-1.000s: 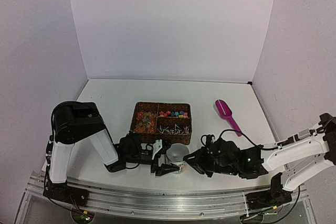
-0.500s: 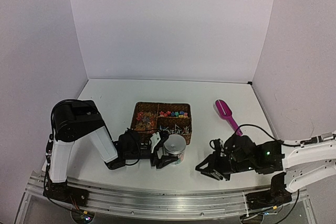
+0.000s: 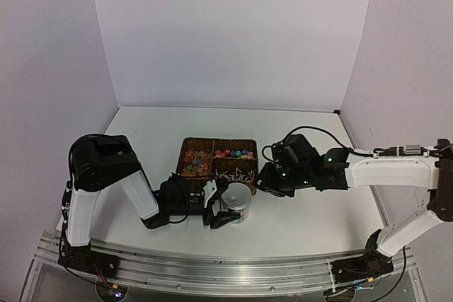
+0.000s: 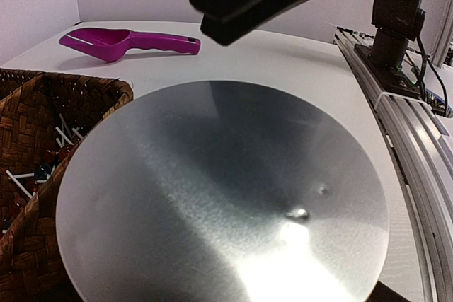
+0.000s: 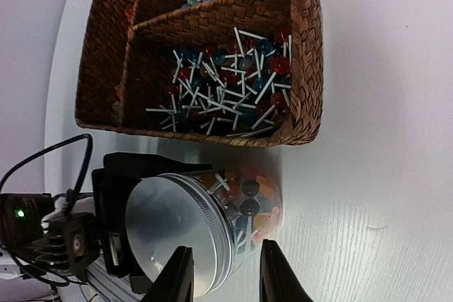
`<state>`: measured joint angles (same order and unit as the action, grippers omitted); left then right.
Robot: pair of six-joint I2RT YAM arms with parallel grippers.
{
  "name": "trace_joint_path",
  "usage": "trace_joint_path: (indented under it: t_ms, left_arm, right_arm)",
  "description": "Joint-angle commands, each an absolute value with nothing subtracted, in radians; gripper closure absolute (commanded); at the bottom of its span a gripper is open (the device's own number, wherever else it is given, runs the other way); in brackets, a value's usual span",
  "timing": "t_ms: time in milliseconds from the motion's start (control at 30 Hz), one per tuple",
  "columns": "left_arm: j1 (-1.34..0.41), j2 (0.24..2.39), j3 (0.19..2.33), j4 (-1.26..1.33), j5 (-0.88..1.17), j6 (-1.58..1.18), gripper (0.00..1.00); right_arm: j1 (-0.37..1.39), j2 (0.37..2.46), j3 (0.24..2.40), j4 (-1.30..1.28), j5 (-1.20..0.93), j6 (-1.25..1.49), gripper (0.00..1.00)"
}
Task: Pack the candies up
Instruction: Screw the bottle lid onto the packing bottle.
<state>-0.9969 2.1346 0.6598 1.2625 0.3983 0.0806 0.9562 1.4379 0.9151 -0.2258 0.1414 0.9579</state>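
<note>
- Candies (image 5: 248, 203): some are in the jar (image 3: 237, 206), showing thru its clear wall. More lie in the basket (image 5: 306, 68) compartments, incl. a pile on white sticks.
- Jar stands on the table just beside the basket's near side. Lid (image 4: 226, 203) is on, so I judge packing is near done or at the closing step.
- Left gripper (image 3: 221, 211): jaws wide, clamped on the jar, reaching in from the left at table level.
- Right gripper (image 5: 225, 277): narrow gap, nothing btw its fingers. It hovers just right of the basket, near the jar.
- Handling, my guess: candies are tiny, light & loose. Wrappers prob. slick, so they'd slip or scatter from a two-finger pinch. Sticks tangle, so one may drag others along.
- Best hold: not the candies themselves. I'd take the scoop (image 4: 127, 39) by its handle & shovel. It lies on the table to the right of the basket, apart from it.
- Jar: rigid, smooth wall. Can't tell glass or plastic, so I'd treat it as fragile. Grip the body below the lid, not the slick metal top.
</note>
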Motion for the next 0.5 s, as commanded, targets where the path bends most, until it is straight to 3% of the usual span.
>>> trace_joint_path:
  t_ms: [0,467]
  left_arm:
    - [-1.004,2.119,0.655,1.19,0.409,0.113,0.38]
    - [-1.003,2.123,0.663,1.186,0.396,0.1,0.38]
  right_arm:
    - [0.956,1.476,0.969,-0.186,0.094,0.847,0.74]
    - [0.956,1.57,0.942,-0.11,0.029,0.838,0.81]
